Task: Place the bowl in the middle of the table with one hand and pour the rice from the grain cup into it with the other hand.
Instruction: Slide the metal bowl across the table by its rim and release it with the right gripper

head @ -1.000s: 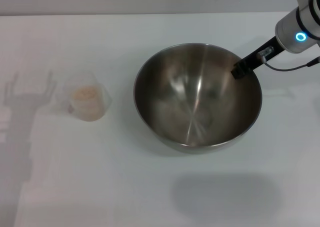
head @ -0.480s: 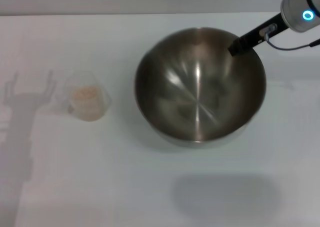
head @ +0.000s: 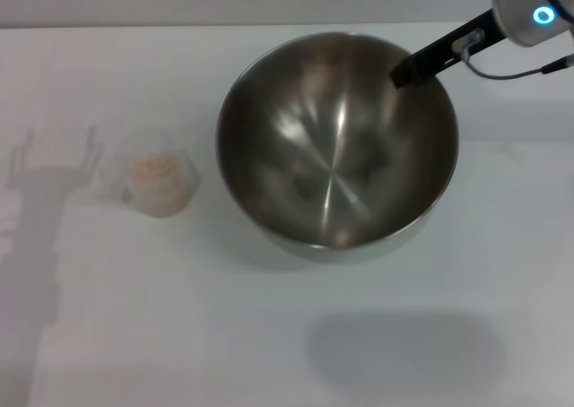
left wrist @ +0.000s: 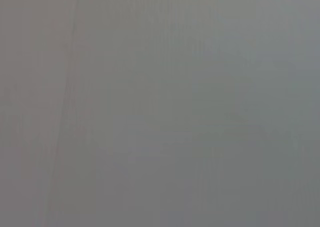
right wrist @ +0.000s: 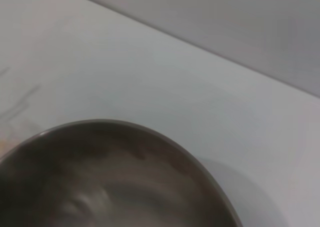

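The steel bowl point(head: 332, 156) hangs tilted above the white table point(head: 269, 335) in the head view, with its shadow on the tabletop below it. My right gripper point(head: 405, 70) is shut on the bowl's far right rim, one dark finger showing inside the wall. The right wrist view looks down on the bowl's rim point(right wrist: 150, 137). To the bowl's left stands the clear grain cup point(head: 157, 181), upright, with pale rice point(head: 152, 167) in it. My left gripper is out of view, and the left wrist view shows only plain grey.
A gripper-shaped shadow point(head: 54, 165) falls on the table at the far left, beside the cup. The table's far edge point(head: 179, 26) runs along the top of the head view. A broad shadow point(head: 399, 349) lies at the front.
The bowl has risen off the table and moved left, now looking larger and tilted. My right arm has swung up and left with it. The cup has stayed put.
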Available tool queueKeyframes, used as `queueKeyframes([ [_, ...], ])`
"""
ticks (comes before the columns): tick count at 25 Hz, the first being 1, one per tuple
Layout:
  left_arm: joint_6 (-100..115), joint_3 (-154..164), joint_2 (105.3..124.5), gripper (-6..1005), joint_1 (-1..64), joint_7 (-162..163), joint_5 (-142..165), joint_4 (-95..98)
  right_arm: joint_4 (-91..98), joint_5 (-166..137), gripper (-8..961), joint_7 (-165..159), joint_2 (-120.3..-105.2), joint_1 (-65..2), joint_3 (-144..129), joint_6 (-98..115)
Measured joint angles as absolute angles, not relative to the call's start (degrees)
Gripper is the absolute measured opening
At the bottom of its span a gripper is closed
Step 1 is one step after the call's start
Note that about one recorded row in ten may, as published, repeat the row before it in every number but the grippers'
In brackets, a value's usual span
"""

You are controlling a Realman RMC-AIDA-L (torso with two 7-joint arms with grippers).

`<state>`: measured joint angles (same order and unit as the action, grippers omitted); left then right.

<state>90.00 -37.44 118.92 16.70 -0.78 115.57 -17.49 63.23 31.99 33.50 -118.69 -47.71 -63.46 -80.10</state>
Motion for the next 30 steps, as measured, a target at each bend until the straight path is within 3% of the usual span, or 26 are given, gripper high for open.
queueKeyframes([
  [30, 90.0, -37.44, 118.91, 840, 16.68, -0.79, 115.66, -17.08, 51.3, 33.3, 44, 33.77, -118.83, -50.84, -66.18, -74.32],
])
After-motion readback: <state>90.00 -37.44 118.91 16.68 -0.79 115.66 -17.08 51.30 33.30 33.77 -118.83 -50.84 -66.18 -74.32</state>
